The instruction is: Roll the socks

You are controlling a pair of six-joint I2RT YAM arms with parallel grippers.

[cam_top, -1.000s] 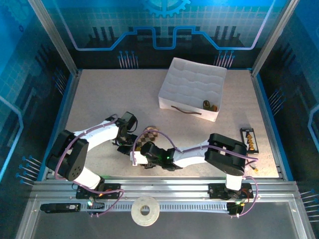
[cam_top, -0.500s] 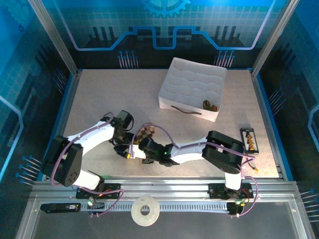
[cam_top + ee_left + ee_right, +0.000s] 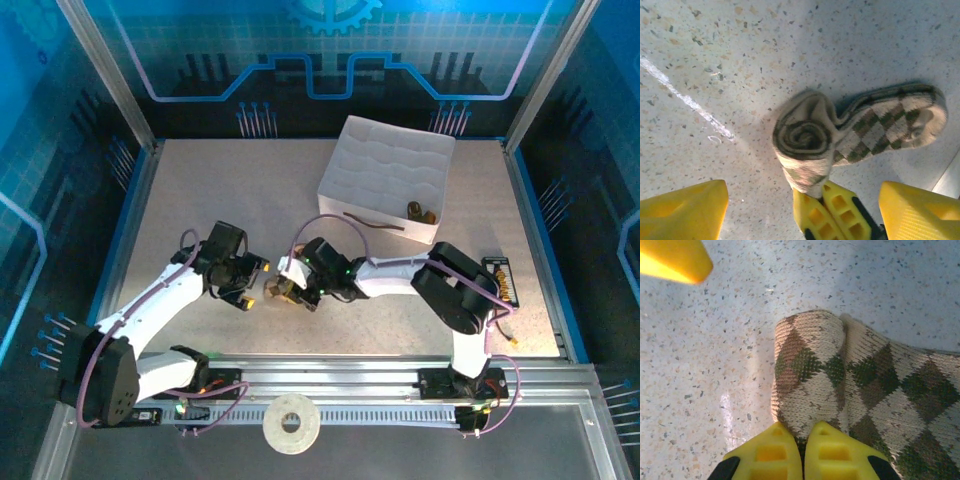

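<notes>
Pinching the rolled end of the checked sock point(image 3: 810, 365) w/ right fingers point(image 3: 772, 452), clamped tight on it. Holding left fingers point(image 3: 682, 210) wide apart, one on each side of the roll. Half rolled up, other half flat on the table point(image 3: 740, 50), near front middle, btwn both arms.

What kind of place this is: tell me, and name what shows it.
Probably a robot lab test cell, not a home: a speckled tabletop fenced by aluminium frame posts, blue circuit-print wall panels, and two white robot arms bolted to a metal rail.
</notes>
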